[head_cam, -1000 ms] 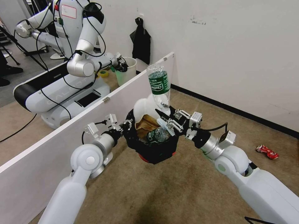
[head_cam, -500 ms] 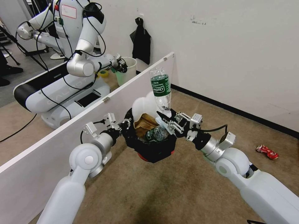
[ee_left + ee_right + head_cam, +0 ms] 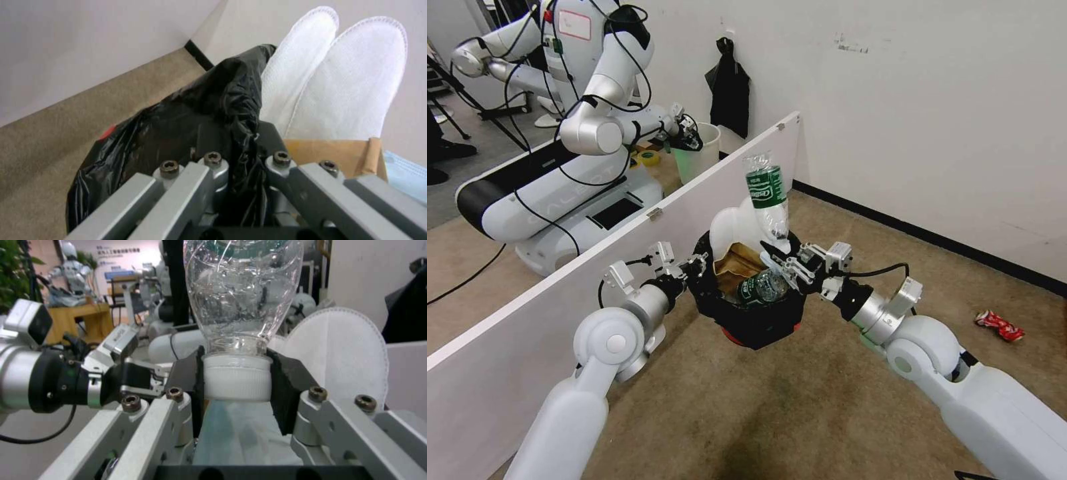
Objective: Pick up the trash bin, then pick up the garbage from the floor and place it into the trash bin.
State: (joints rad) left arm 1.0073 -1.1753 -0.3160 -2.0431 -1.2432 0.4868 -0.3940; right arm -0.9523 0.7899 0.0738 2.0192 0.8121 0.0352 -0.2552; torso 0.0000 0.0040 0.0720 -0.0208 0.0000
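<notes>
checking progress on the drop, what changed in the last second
The right gripper, shut on the clear green-labelled bottle by its white cap, shifted slightly toward the left gripper's side over the black-lined red trash bin. The left gripper stays clamped on the bin's rim; the crushed red can stays on the carpet.

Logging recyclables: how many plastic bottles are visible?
2: one bottle cap-down in the right gripper above the trash bin; another bottle lying inside. More may be hidden.

Head looks down; wrists close — all share the trash bin (image 3: pixel 754 313).
</notes>
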